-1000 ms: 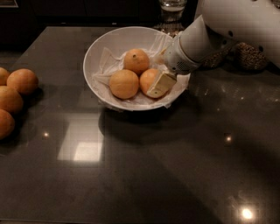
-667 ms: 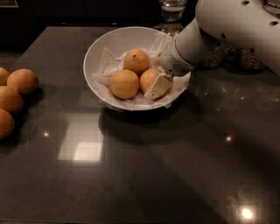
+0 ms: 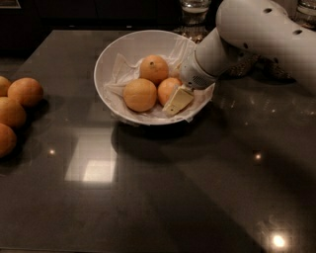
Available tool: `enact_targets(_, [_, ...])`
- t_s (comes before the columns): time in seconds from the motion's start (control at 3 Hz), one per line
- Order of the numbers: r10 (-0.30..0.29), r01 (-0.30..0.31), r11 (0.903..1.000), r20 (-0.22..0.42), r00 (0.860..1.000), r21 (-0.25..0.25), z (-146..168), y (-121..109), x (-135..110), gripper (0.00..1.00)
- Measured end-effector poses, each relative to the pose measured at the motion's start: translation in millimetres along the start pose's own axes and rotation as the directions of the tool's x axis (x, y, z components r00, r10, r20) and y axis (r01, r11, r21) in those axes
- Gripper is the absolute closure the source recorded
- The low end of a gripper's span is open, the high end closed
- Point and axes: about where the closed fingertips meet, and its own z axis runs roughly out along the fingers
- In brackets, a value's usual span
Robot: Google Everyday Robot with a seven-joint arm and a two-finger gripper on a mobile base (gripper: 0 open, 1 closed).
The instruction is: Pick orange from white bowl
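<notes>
The white bowl, lined with crumpled white paper, stands at the back middle of the dark table and holds three oranges. The orange, bright and smooth, lies at the bowl's right side. My gripper reaches into the bowl from the right and sits right at this orange, with its cream tip in front of the fruit and covering part of it. An orange with a dark stem dimple lies behind it. A paler orange lies to its left.
Several loose oranges lie on the table at the left edge. A glass and other items stand behind the bowl at the back edge. My white arm spans the upper right.
The gripper has shifted slightly down and left at the right-hand orange. The bowl and the other oranges have not moved.
</notes>
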Motion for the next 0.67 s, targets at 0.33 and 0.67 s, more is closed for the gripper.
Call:
enact_targets(0.33, [0.017,-0.017,0.9998,-0.005,1.000,-0.010,8.3,-1.3,7.5,0.29])
enact_targets(0.67, [0.021,-0.021,0.9997,-0.007,1.000,-0.013,10.6,-1.7,9.6,0.48])
